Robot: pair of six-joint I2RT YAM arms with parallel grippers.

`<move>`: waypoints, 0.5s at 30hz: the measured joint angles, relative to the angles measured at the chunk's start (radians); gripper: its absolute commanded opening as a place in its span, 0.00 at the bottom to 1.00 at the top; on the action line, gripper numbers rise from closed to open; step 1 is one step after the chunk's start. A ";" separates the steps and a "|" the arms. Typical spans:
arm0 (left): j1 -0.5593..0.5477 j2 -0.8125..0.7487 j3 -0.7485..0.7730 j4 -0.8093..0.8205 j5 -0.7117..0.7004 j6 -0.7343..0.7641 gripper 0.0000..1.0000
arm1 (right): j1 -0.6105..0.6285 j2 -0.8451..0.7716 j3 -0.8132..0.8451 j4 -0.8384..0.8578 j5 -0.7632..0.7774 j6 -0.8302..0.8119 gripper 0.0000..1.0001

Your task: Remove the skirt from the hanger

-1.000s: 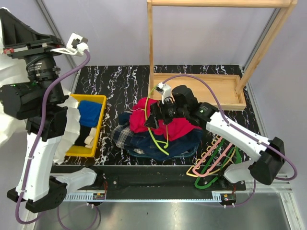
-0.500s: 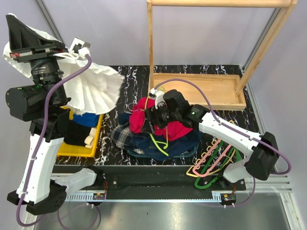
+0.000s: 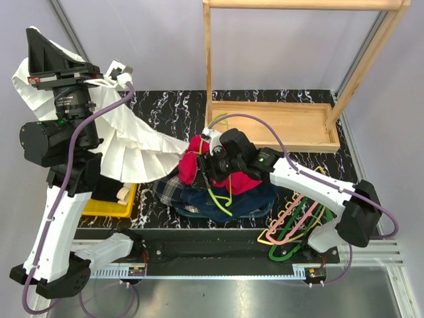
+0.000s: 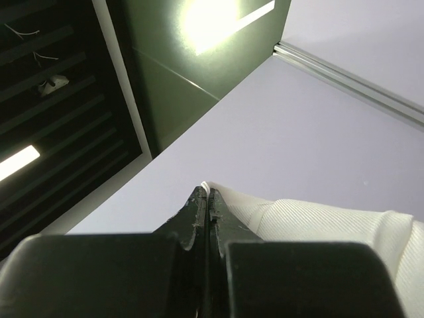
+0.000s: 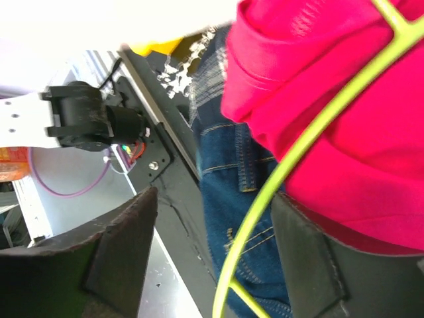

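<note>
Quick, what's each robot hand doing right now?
Left hand: closed, pinching the white pleated cloth.
Right hand: open, with the yellow-green hanger running between its fingers, not gripped.

Top view: even diffuse light, sharp; soft shadows under clothes pile (image 3: 199, 199). Left wrist: dim bkgd, glare from ceiling lamp (image 4: 218, 23); left gripper (image 4: 207, 195) near-black, soft focus. Right wrist: top edge blown out white; right gripper (image 5: 213, 199) blurred in fg.
</note>
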 measured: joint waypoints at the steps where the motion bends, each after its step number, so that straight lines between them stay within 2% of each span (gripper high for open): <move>1: 0.000 -0.004 0.000 0.001 0.000 -0.001 0.00 | 0.000 0.012 -0.012 0.013 0.000 0.003 0.63; 3: 0.000 -0.012 0.000 0.002 0.002 -0.001 0.00 | 0.000 0.035 -0.031 0.022 -0.003 0.006 0.56; 6: 0.000 -0.024 0.000 0.001 0.011 -0.001 0.00 | 0.000 0.074 -0.060 0.031 -0.007 0.011 0.36; 7: 0.000 -0.027 0.000 0.000 0.014 -0.001 0.00 | 0.001 0.085 -0.066 0.031 -0.007 0.016 0.17; 8: 0.000 -0.030 0.001 0.000 0.018 -0.001 0.00 | 0.001 0.093 -0.071 0.033 -0.007 0.017 0.11; 9: 0.000 -0.032 0.002 0.000 0.021 -0.001 0.00 | 0.001 0.097 -0.073 0.035 -0.008 0.018 0.08; 15: 0.000 -0.032 0.016 -0.004 0.032 -0.005 0.00 | 0.000 0.070 -0.058 -0.003 0.006 0.037 0.10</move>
